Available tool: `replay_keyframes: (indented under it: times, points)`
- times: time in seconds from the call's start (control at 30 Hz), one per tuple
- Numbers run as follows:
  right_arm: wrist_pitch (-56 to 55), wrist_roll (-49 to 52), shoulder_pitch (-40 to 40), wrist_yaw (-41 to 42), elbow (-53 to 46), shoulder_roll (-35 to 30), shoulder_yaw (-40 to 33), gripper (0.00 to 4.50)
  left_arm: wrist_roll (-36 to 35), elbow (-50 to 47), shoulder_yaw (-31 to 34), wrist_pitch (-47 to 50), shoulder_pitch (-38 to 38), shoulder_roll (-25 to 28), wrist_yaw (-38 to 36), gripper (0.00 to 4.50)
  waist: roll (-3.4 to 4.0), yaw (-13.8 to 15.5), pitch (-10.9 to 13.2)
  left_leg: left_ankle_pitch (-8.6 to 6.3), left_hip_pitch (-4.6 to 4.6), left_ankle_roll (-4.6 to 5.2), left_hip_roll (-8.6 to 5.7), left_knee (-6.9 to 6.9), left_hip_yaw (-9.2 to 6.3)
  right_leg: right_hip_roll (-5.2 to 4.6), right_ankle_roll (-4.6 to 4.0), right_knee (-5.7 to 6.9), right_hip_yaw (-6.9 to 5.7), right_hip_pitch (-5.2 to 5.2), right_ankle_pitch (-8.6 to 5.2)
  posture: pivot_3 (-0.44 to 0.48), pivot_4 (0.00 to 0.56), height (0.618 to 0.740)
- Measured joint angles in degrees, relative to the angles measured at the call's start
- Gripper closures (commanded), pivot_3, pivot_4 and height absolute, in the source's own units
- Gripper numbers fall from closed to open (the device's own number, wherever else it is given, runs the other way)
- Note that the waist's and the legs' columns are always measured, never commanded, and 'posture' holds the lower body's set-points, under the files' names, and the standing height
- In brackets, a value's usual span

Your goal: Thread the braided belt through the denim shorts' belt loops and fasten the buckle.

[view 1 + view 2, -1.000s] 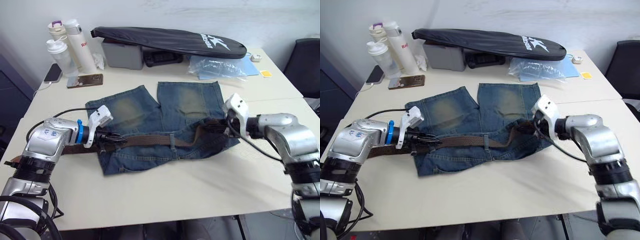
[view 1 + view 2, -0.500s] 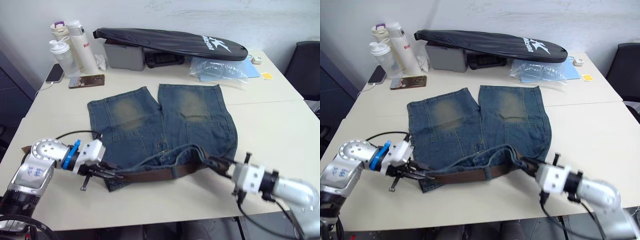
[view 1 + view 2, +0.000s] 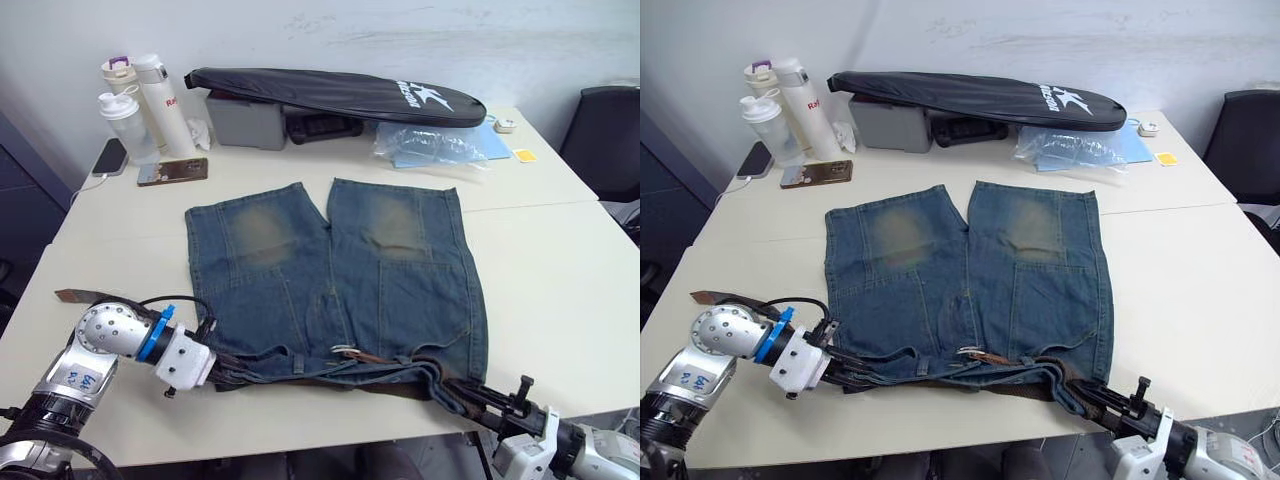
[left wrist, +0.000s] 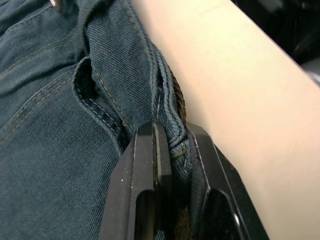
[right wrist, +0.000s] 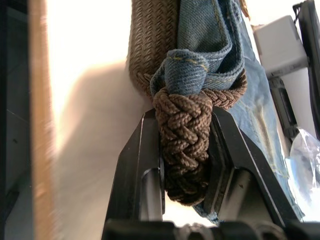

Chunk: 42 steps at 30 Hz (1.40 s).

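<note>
A pale beige table (image 3: 560,260) stands against a white wall, with bottles (image 3: 140,100), a phone (image 3: 172,171), a grey box (image 3: 245,118), a long black zipped bag (image 3: 335,92) and a clear plastic packet (image 3: 430,143) along its far side. The denim shorts (image 3: 340,270) lie flat in the middle, legs toward the wall, waistband at the near edge. The braided belt (image 5: 182,135) runs along the waistband, and a metal buckle (image 3: 347,351) shows near its middle. The left gripper (image 4: 172,165) is clamped on the waistband's left end, its black fingers (image 4: 150,160) pinching folded denim with the brown strap tucked inside. The right gripper (image 5: 184,155) is closed on the braided belt at the waistband's right end, at the table's near edge, where a denim loop (image 5: 187,75) wraps the strap just beyond the fingertips.
</note>
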Motion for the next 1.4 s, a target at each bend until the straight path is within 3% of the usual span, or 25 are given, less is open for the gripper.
replay_keyframes:
  times: [0.03, 0.2, 0.33, 0.4, 0.57, 0.83, 1.03, 1.23, 1.3, 1.4]
  points:
    - [-1.31, -1.09, -0.12, -1.29, 1.35, -0.72, 0.2, 4.03, 0.15, 0.98, -0.6, -2.04, -0.3, 0.04, 0.46, 4.36, 0.03, 0.01, -0.02, -0.01, 0.02, 0.02, -0.03, 0.01, 0.01, -0.03, 0.0, -0.02, 0.02, 0.03, 0.0, 0.0, 0.15, 0.74]
    - [-4.85, -3.08, -0.57, -6.9, 7.35, -5.1, 0.03, 1.74, 2.17, 5.82, -2.41, -9.85, -2.54, 1.2, 2.99, 4.36, -0.05, -0.16, -0.11, 0.0, 0.26, 0.12, -0.05, 0.07, 0.13, -0.03, -0.57, -0.14, 0.26, 0.32, -0.31, 0.0, 0.15, 0.74]
    - [-6.48, -4.57, -0.99, -11.92, 10.72, -8.16, -1.06, 0.0, 3.65, 10.24, -3.49, -13.77, -4.26, 1.48, 5.31, 4.36, -0.27, -0.57, -0.08, -0.11, 1.42, 0.28, 0.07, -0.03, 0.13, 0.04, -1.23, -0.49, 0.41, 1.66, -0.81, 0.0, 0.15, 0.74]
    - [-7.15, -5.88, -0.72, -14.16, 11.98, -9.02, -1.71, 0.0, 3.8, 12.26, -3.54, -14.83, -4.62, 1.48, 6.11, 4.36, -0.33, -0.62, -0.07, -0.21, 1.92, 0.23, 0.08, -0.05, 0.11, 0.02, -1.57, -0.49, 0.42, 2.13, -1.0, 0.0, 0.15, 0.74]
    - [-7.26, -8.72, 0.92, -19.04, 13.81, -10.11, -2.47, 0.0, 1.43, 13.28, -3.49, -13.5, -4.24, 2.37, 5.32, 4.36, -0.49, -1.26, -0.14, -0.31, 1.9, 0.2, 0.07, -0.05, 0.13, -0.01, -1.63, -0.48, 0.43, 2.13, -1.03, 0.0, 0.15, 0.74]
    - [0.18, -1.81, 9.9, -17.29, 10.52, -10.17, -0.29, 0.0, -11.69, 9.63, 0.43, 12.9, 2.21, 9.83, -2.17, 4.36, -0.95, -3.64, 0.43, -0.76, 1.76, -0.1, 0.54, -0.14, 0.08, 0.38, -1.0, -0.25, 0.32, 1.8, -1.33, 0.0, 0.15, 0.74]
    - [10.54, 11.93, 13.97, -12.75, -3.64, -11.11, -2.44, 0.0, -19.22, 5.74, 7.15, 33.43, 9.8, 18.63, -3.8, 4.36, -0.65, -4.78, 0.82, -1.08, 1.76, -0.34, 1.19, -0.13, 0.17, 1.08, -0.57, -0.18, 0.43, 1.61, -1.11, 0.0, 0.15, 0.74]
    - [21.72, 18.84, 11.06, -7.81, -17.48, -10.5, -4.41, 0.0, -21.5, -0.24, 9.0, 40.36, 11.0, 18.46, -3.79, 4.36, -0.54, -2.63, 0.95, -1.09, 1.2, -0.43, 1.15, -0.1, 0.06, 1.09, -0.72, -0.16, 0.49, 1.06, -1.19, 0.0, 0.15, 0.74]
    - [24.38, 19.81, 9.04, -6.17, -20.52, -9.85, -4.34, 0.0, -19.23, -2.12, 7.57, 38.34, 10.81, 17.08, -3.8, 3.34, -0.27, -1.93, 0.83, -1.09, 0.84, -0.52, 1.01, -0.02, 0.08, 1.05, -0.32, -0.14, 0.6, 0.77, -0.98, 0.0, 0.15, 0.74]
    - [26.53, 20.94, 8.4, -4.18, -22.72, -9.01, -4.37, 0.0, -14.58, -2.0, 5.93, 31.81, 10.77, 17.04, -3.81, 2.25, -0.21, -1.22, 0.76, -1.18, 0.79, -0.63, 0.98, -0.03, 0.07, 1.06, -0.19, -0.29, 0.73, 0.76, -0.91, 0.0, 0.15, 0.74]
